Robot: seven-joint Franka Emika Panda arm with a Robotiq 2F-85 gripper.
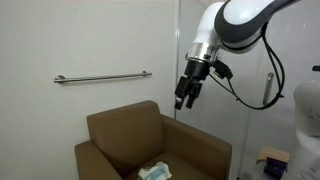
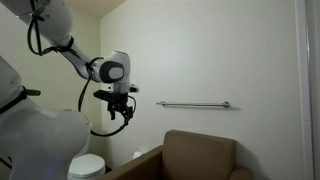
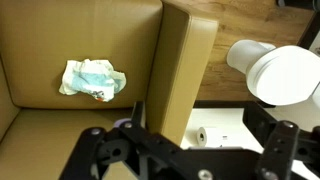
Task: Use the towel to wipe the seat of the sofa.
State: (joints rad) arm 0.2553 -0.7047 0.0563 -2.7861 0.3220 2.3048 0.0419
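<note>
The towel (image 3: 93, 79), a crumpled white cloth with pale blue-green patches, lies on the brown seat of the sofa (image 3: 40, 65). In an exterior view the towel (image 1: 155, 172) sits near the seat's back, below the low back of the sofa (image 1: 125, 128). My gripper (image 1: 186, 100) hangs high in the air, well above the sofa and off to the side over one thick arm (image 3: 185, 65). In the wrist view my gripper (image 3: 205, 135) stands open with nothing between its black fingers (image 3: 275, 135). The towel is hidden in the exterior view where only the sofa's back (image 2: 200, 155) shows.
A metal grab bar (image 1: 100, 77) runs along the wall behind the sofa. A white toilet (image 3: 285, 70) stands right beside the sofa's arm, with a toilet paper roll (image 3: 200, 135) near it. A glass partition (image 1: 250, 90) rises next to the arm.
</note>
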